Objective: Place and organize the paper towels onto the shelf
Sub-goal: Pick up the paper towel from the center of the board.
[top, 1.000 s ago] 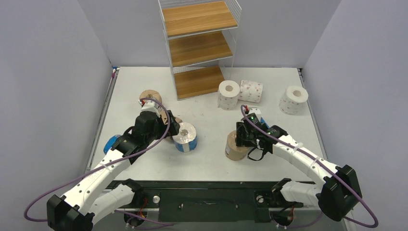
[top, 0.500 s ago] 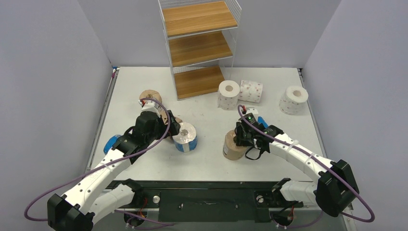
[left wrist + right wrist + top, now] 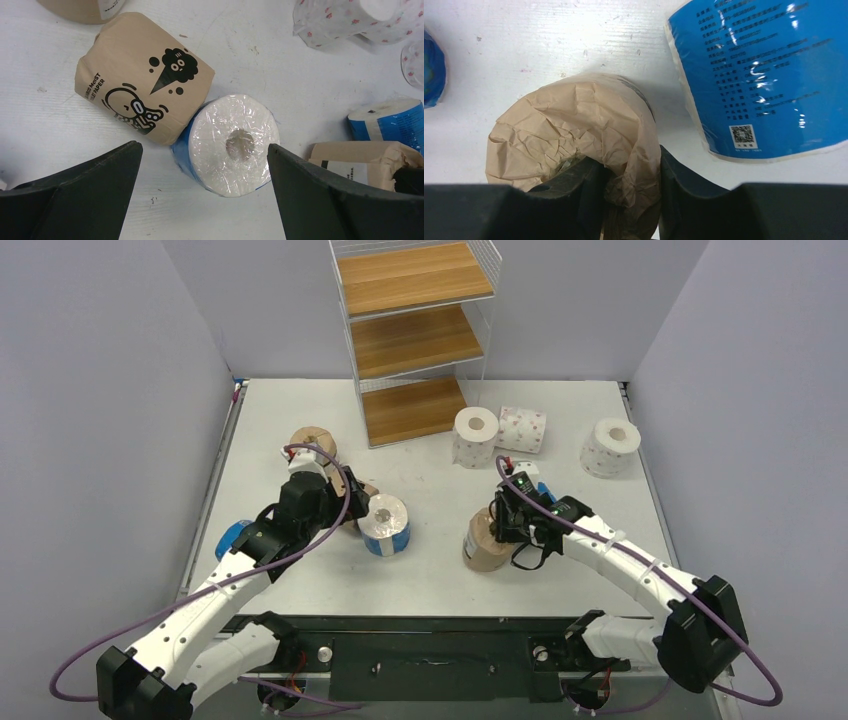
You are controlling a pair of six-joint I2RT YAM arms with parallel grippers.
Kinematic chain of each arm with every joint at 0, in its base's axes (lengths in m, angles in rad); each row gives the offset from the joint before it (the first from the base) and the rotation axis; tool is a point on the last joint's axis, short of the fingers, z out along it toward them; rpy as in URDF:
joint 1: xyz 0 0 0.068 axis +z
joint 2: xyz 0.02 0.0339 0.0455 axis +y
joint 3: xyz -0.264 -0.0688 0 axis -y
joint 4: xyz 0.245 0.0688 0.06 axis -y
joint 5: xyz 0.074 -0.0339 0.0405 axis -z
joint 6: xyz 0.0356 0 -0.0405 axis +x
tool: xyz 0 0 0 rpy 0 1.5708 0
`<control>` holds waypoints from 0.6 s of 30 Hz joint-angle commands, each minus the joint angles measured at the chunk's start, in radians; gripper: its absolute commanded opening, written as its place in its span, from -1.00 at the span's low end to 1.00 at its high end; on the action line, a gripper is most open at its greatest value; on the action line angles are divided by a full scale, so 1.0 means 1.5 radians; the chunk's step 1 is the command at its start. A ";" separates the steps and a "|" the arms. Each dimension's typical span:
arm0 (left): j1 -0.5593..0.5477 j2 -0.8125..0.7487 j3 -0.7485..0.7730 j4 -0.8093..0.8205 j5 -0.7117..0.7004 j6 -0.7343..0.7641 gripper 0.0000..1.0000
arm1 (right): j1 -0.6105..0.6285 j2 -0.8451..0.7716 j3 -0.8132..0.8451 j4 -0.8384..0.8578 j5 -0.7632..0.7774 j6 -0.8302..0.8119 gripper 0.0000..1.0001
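Note:
My right gripper (image 3: 497,530) (image 3: 631,160) is shut on a tan paper towel roll (image 3: 485,543) (image 3: 574,130) standing on the table, one finger inside its core and the other outside, pinching the crumpled wall. My left gripper (image 3: 358,508) (image 3: 204,147) hangs open over a blue-wrapped roll (image 3: 386,523) (image 3: 235,145) that lies between its fingers, untouched. A tan roll with a cartoon print (image 3: 142,87) leans against that blue roll. The shelf (image 3: 415,340) stands at the back with bare boards.
Three white rolls (image 3: 475,435) (image 3: 522,428) (image 3: 610,445) sit right of the shelf's foot. Another tan roll (image 3: 313,443) lies behind my left arm and a blue one (image 3: 232,537) beside it. A blue roll (image 3: 764,75) lies close to my right gripper.
My right gripper's fingers have closed onto the tan roll's wall, and the roll has shifted slightly left. The left gripper stayed open and edged a little left.

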 commanded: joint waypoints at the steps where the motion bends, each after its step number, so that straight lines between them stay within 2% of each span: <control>1: 0.003 -0.012 0.022 0.019 -0.033 -0.013 0.93 | 0.007 -0.046 0.076 -0.029 0.027 -0.015 -0.47; 9: 0.003 -0.016 0.021 0.020 -0.049 -0.020 0.93 | 0.005 -0.052 0.188 -0.070 0.039 -0.023 -0.49; 18: 0.012 -0.010 0.062 0.020 -0.064 -0.038 0.93 | 0.003 0.044 0.370 -0.075 0.055 -0.027 -0.48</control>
